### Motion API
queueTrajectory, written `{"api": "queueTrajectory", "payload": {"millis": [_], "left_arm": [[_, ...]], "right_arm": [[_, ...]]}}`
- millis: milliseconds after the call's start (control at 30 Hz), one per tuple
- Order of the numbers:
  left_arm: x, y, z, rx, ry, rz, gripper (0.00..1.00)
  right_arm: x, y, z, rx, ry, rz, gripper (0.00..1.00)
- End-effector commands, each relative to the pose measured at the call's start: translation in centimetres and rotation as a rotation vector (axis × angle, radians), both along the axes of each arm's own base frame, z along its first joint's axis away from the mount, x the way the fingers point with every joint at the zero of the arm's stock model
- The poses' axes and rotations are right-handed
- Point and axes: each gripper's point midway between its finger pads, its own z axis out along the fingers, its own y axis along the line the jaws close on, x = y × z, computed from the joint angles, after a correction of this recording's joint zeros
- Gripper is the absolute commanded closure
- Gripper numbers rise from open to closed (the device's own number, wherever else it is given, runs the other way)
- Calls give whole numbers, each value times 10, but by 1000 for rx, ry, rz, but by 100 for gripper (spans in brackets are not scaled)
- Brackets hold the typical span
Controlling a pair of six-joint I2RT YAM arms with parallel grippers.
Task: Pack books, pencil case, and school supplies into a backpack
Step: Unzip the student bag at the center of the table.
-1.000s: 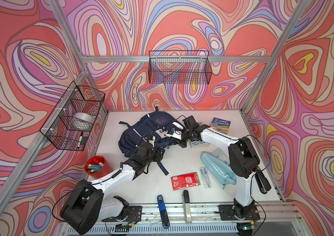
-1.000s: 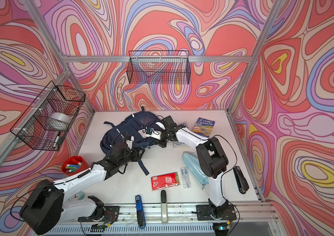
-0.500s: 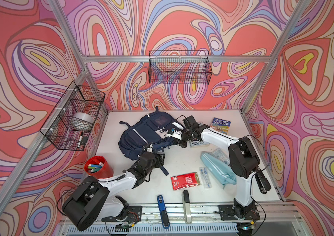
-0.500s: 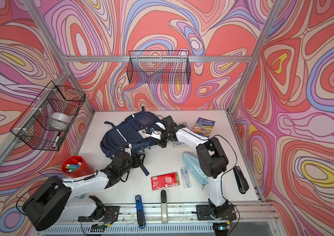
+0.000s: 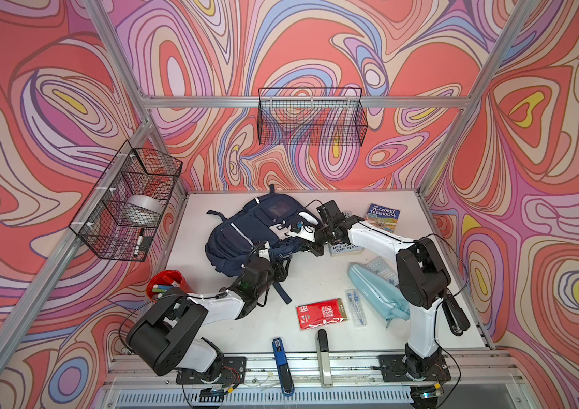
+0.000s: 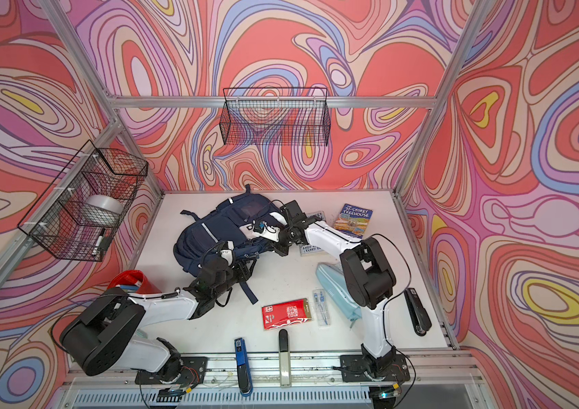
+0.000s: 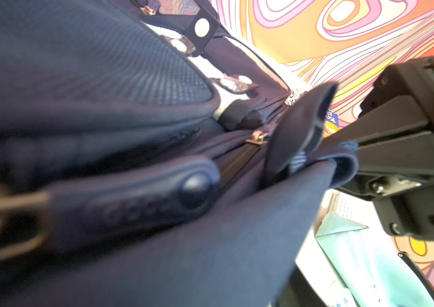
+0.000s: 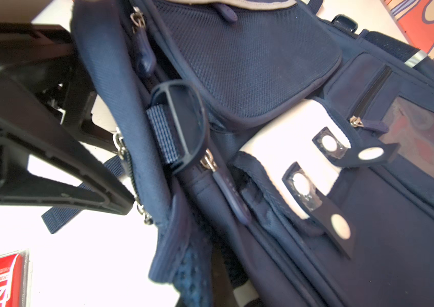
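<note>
Clamping together on a fold of the backpack (image 5: 245, 233), the right claw (image 7: 351, 148) is gripping that single navy pack at its fingertips, while the left claw (image 5: 278, 271) is standing with jaws apart against the backpack's zipped edge. Two books are lying by the right claw: the greyish book (image 5: 344, 248) just under its wrist, the blue and orange book (image 5: 382, 217) a little beyond. One pencil case (image 5: 376, 294), one calculator (image 5: 382, 269), one pen pack (image 5: 356, 306) and one red packet (image 5: 320, 313) are lying back from the right claw toward its base, well apart from both claws.
</note>
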Motion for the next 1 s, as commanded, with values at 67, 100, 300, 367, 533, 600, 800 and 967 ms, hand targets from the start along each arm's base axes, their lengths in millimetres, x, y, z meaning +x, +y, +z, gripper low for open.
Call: {"api": "queueTrajectory", "payload": {"millis": [67, 100, 300, 367, 533, 600, 800, 967], "left_arm": [[15, 9, 3, 19, 28, 67, 86], [14, 11, 3, 10, 22, 64, 97], [5, 25, 7, 68, 70, 90, 100], [0, 33, 6, 89, 103, 115, 100], [-12, 48, 2, 120, 206, 136, 100], [-17, 60, -5, 126, 247, 158, 100], [-29, 81, 0, 206, 267, 184, 100], [-37, 110, -3, 227, 307, 225, 100]], "right_arm": [[-14, 9, 34, 92, -16, 51, 100], [-15, 8, 33, 91, -13, 52, 100], [-13, 7, 25, 71, -2, 46, 100], [-10, 6, 23, 59, -4, 34, 100], [-3, 1, 20, 22, -26, 1, 100], [-3, 1, 21, 23, -37, -1, 100], [0, -2, 18, -4, -44, -7, 100], [7, -10, 7, -55, -72, -32, 100]]}}
